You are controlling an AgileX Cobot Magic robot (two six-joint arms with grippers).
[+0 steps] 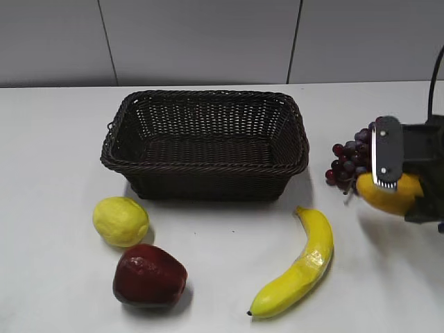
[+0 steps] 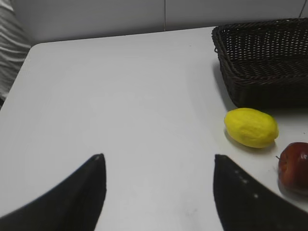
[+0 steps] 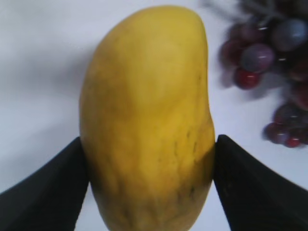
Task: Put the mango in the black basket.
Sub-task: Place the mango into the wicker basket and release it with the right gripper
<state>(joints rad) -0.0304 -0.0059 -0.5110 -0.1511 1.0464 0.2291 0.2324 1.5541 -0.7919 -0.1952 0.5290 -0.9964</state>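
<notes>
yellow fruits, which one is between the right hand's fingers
The orange-yellow oblong mango, gripped by the right hand; the round pale lemon and long curved banana lie free on the table.

Orange-yellow mango (image 3: 149, 120) with faint dark flecks, held between the black fingers of the right gripper (image 3: 149, 187). Dark brown-black woven basket (image 1: 205, 142) at 12 o'clock on the white surface (image 1: 55, 125). Pale yellow lemon (image 1: 121, 220), deep red apple (image 1: 148, 276), bright yellow banana (image 1: 298, 267), purple-red grapes (image 1: 347, 163).
</notes>
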